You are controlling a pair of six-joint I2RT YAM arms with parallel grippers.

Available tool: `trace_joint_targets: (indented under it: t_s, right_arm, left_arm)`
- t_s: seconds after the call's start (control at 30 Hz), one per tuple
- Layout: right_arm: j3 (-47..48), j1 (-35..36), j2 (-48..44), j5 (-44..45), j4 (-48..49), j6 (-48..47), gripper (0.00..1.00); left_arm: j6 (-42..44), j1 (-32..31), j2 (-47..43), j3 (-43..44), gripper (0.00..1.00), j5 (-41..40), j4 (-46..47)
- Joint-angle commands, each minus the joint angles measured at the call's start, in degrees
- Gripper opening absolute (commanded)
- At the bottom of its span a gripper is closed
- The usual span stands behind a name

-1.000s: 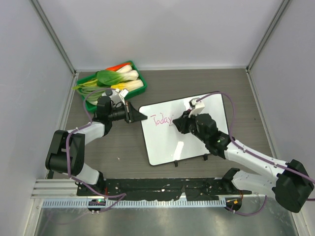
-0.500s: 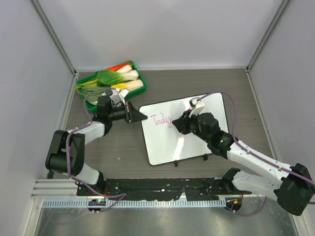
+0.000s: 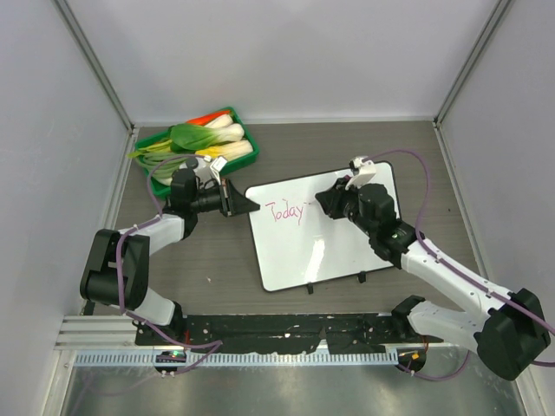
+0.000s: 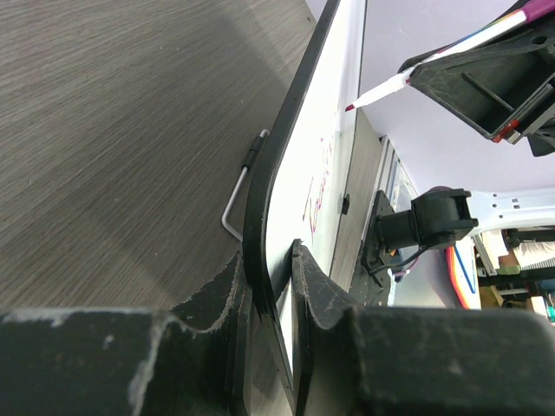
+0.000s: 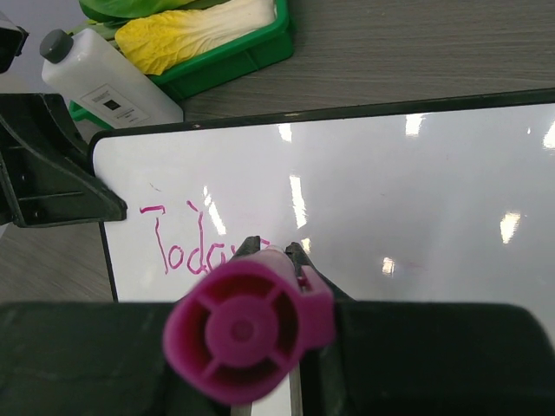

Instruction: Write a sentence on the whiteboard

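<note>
Large glossy white whiteboard [image 3: 295,256] w/ thin black rim sits mid-table. L claw [image 3: 247,204] pinches its 10 o'clock corner. R claw [image 3: 334,201] pinches magenta marker [image 5: 247,334] over board's top, approx. 1 o'clock. Pink handwritten sentence [image 3: 286,211] reads "Today", upper left of board. Green plastic tray [image 3: 232,113] of veg far off at 11 o'clock.

The left arm [image 3: 154,230] and right arm [image 3: 444,274] are showing white shells with black joints, thin purple cables [image 3: 427,185] looping along both.
</note>
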Motion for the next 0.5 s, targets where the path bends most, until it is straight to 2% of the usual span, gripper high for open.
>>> trace_joint_targets:
  t_s: [0.0, 0.47]
  right_arm:
    - [2.5, -0.2, 0.9, -0.1, 3.7, -0.2, 0.01]
    - [0.7, -0.2, -1.6, 5.3, 3.1, -0.5, 0.01]
  left_arm:
    - [7.8, -1.7, 0.5, -0.3, 0.0, -2.2, -3.3]
    - [7.9, -1.7, 0.7, -0.2, 0.0, -2.2, -3.4]
